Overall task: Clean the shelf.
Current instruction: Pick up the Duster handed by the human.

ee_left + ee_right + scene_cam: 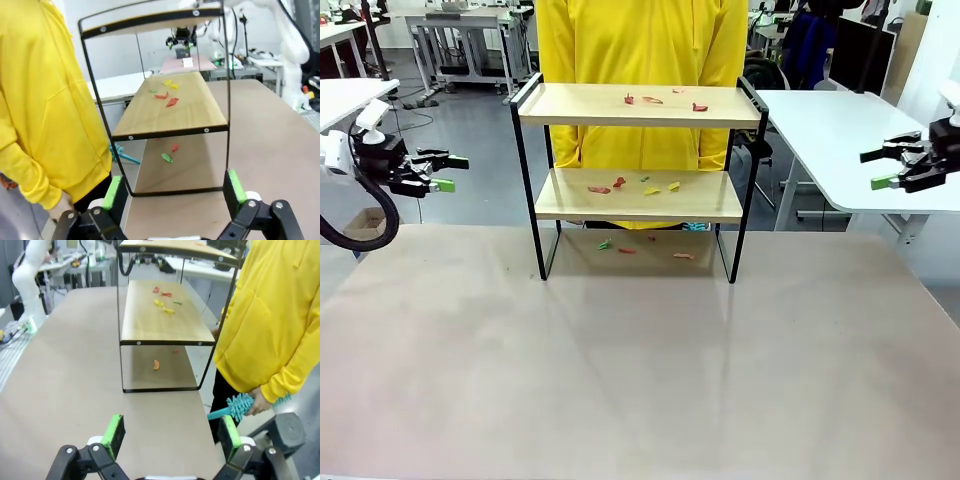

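The pale table [640, 380] spreads wide in front. Up at its two sides, the left gripper [448, 172] and the right gripper [875, 169] hang in the air with jaws spread wide and nothing between their green pads. Each points inward at the shelf [640, 105] and is well apart from it. The shelf stands upright on the far half of the table, about midway between the two arms. Small paper scraps [625, 248] lie on the table under it, green and red ones. More scraps (red, yellow and green) are scattered on the lower board [645, 186], and a few reddish ones sit on the top board [653, 99]. Just behind the shelf stands a person in a yellow hoodie [640, 40], and the person's hand [257, 405] holds a teal brush [239, 406] low beside the table's far edge.
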`<state>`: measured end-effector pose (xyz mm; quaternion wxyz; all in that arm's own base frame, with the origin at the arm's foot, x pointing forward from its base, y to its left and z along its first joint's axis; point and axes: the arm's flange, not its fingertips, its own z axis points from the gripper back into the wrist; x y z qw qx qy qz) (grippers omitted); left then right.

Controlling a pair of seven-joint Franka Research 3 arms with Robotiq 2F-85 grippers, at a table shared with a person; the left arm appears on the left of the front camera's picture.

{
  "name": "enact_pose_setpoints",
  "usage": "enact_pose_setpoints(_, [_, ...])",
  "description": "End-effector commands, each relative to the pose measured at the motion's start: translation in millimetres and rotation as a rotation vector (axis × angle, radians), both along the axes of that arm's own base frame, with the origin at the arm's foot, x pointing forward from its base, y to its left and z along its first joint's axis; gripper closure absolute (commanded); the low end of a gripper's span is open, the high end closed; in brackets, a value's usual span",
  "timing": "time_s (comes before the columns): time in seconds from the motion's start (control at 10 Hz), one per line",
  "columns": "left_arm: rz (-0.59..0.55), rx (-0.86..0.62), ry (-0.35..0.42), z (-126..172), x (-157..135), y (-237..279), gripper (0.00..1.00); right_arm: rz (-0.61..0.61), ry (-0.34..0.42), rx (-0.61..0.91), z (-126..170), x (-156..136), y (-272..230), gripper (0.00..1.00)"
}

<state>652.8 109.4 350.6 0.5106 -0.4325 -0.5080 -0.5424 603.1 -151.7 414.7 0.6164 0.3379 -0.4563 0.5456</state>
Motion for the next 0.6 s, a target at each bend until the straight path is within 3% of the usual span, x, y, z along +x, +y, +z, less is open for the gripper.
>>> enact_pose_setpoints(0.0, [0.023,-0.099,0.007,-1.0,9.4,-1.6,0.00,0.023,-0.055,0.115,-13.5,28.2,-6.3,0.00])
enact_pose_setpoints(0.5, [-0.002,-0.224,-0.030,-0.4,6.3,9.9,0.00,0.016,-0.090,0.206,-17.9,30.0,-2.5,0.00])
